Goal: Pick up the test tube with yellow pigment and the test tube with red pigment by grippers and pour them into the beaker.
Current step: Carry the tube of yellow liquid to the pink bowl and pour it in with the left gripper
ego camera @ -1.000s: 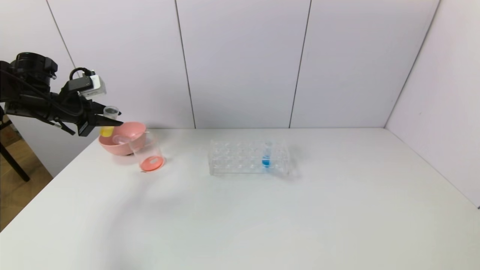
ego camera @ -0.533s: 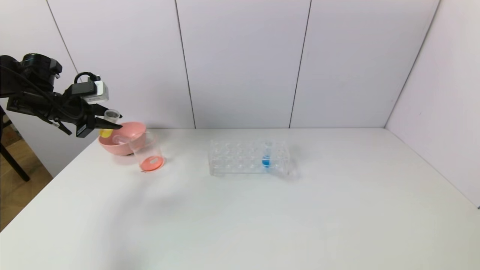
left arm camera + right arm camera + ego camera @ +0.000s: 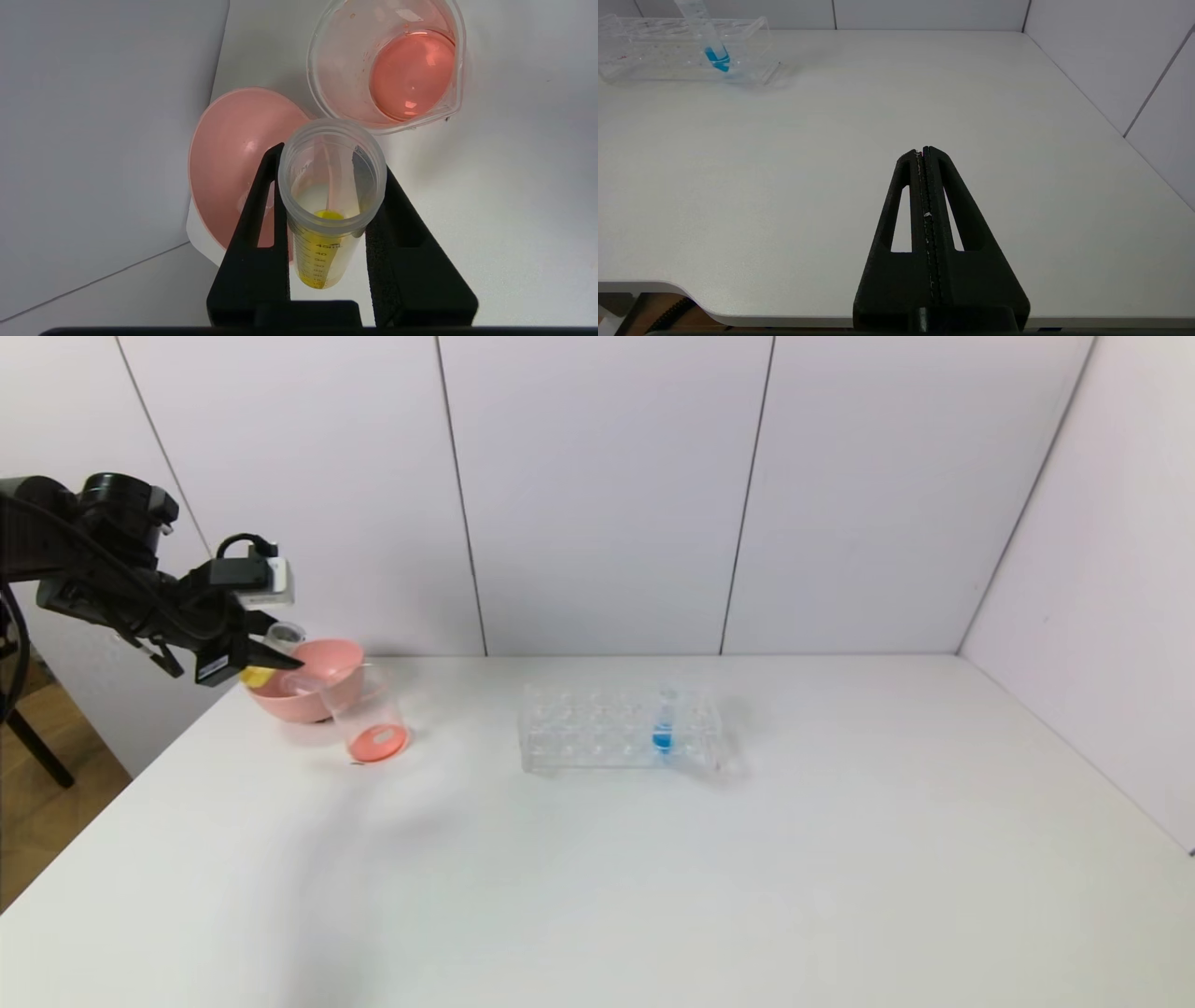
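My left gripper [image 3: 280,658] is shut on the test tube with yellow pigment [image 3: 271,653] and holds it tilted over the near-left edge of the pink bowl [image 3: 289,707]. In the left wrist view the tube [image 3: 327,210] sits between both fingers, yellow liquid at its bottom. The beaker [image 3: 359,695] stands just right of the bowl with red-orange liquid in its bottom; it also shows in the left wrist view [image 3: 336,60]. No tube with red liquid shows; an empty clear tube [image 3: 301,683] lies in the bowl. My right gripper [image 3: 923,150] is shut and empty, low over the table's near right.
A clear tube rack [image 3: 621,728] stands mid-table with a blue-liquid tube [image 3: 663,723] in it. The back wall is close behind the bowl. The table's left edge [image 3: 121,784] runs just below my left arm.
My left gripper has tilted the yellow tube further. Nothing else has moved.
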Motion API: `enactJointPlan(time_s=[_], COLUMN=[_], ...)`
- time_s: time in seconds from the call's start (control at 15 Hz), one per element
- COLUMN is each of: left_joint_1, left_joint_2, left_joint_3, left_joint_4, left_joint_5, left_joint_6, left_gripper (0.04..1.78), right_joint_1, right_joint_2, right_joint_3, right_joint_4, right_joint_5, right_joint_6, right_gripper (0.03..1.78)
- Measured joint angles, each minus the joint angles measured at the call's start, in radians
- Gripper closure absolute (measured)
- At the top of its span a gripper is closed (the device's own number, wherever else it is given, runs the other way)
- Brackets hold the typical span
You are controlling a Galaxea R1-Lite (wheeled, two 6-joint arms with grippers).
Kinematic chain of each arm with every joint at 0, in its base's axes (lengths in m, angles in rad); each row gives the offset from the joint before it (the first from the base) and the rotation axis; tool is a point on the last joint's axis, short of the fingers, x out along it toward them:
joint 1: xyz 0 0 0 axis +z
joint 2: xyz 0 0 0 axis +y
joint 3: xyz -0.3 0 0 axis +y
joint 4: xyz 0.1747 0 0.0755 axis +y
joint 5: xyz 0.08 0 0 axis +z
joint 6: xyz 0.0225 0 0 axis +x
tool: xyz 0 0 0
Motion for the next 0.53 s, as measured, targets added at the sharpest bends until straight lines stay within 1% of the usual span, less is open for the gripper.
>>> enactJointPlan(time_s=[0.13,0.4,0.53], left_joint_1=[-0.007,-0.016,-0.016], left_joint_2=[0.005,0.007,0.007], left_joint_3=[0.0,0.0,0.0], left_joint_4=[0.0,0.0,-0.004], left_joint_5=[0.023,0.027,0.048], left_joint_6=[0.013,0.015,0.017], left_gripper=[1.35,1.35,1.35], right_joint_1=[0.0,0.0,0.0], right_joint_2=[0.0,0.0,0.0], right_joint_3=[0.0,0.0,0.0], right_joint_4=[0.0,0.0,0.0], right_joint_5=[0.0,0.0,0.0], right_joint_6=[0.0,0.0,0.0], right_gripper=[1.7,1.7,1.7])
